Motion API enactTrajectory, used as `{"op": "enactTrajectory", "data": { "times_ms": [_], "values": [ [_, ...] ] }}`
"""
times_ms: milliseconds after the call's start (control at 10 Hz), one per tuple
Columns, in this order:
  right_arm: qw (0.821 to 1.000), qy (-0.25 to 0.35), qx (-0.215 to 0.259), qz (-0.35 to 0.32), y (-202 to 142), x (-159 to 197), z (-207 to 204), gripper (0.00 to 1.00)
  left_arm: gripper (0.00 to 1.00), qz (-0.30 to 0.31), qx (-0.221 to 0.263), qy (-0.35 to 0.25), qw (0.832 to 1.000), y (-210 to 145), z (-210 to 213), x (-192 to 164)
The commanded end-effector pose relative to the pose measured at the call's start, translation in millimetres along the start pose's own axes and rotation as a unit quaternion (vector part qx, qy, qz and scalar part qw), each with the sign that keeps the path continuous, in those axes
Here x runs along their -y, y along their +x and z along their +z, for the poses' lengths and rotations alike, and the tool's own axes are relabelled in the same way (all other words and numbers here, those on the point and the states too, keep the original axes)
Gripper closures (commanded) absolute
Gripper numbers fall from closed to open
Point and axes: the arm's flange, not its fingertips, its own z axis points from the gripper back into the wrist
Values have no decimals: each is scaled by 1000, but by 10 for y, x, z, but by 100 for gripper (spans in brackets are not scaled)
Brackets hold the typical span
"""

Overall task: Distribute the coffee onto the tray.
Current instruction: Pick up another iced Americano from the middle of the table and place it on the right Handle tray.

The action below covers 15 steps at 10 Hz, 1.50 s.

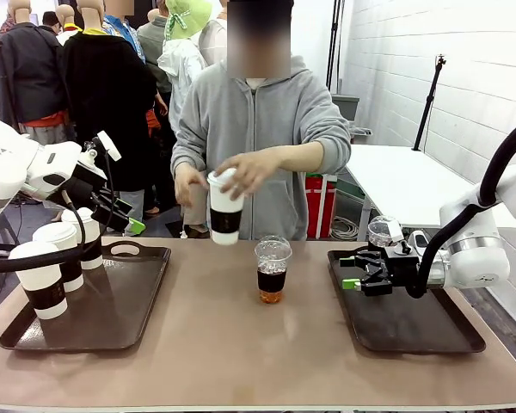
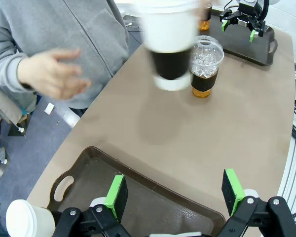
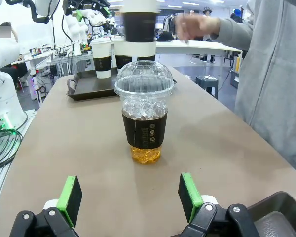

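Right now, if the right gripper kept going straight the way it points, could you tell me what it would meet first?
Most likely the iced coffee cup standing on the table: it sits dead centre ahead of the open right gripper, between the finger lines. Nothing else appears to lie nearer.

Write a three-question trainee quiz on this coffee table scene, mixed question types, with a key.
1. True or false: the person's hand holds a white paper cup above the table.
2. How many white paper cups stand on the left tray? A) one B) three C) five
3. Fill in: the clear dome-lidded cup on the bare table stands ___ the two trays.

Key
1. True; that cup is in the air, not set down.
2. B, at the tray's left end.
3. Between; the right gripper, open, points at it from over the right tray. The left gripper is open too.
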Motion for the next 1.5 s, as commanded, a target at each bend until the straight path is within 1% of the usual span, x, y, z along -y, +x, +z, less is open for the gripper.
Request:
{"op": "enactTrajectory", "data": {
  "times_ms": [0, 100, 600, 800, 1400],
  "values": [
    [1000, 0, 0, 0, -6, 12, 2, 0, 0, -8, 13, -5, 1000, -31, -22, -38],
    [1000, 0, 0, 0, 0, 0, 0, 0, 0, -8, 13, -5, 1000, -31, -22, -38],
    [1000, 4, -1, 5, 30, 68, -380, 0, 0, -8, 13, -5, 1000, -31, -22, -38],
    [1000, -7, 3, 6, 20, 80, -559, 0, 0, -8, 13, -5, 1000, -31, -22, -38],
    [1000, 18, 1, 7, -27, 239, -1063, 0, 0, -8, 13, -5, 1000, -31, -22, -38]
  ]
}}
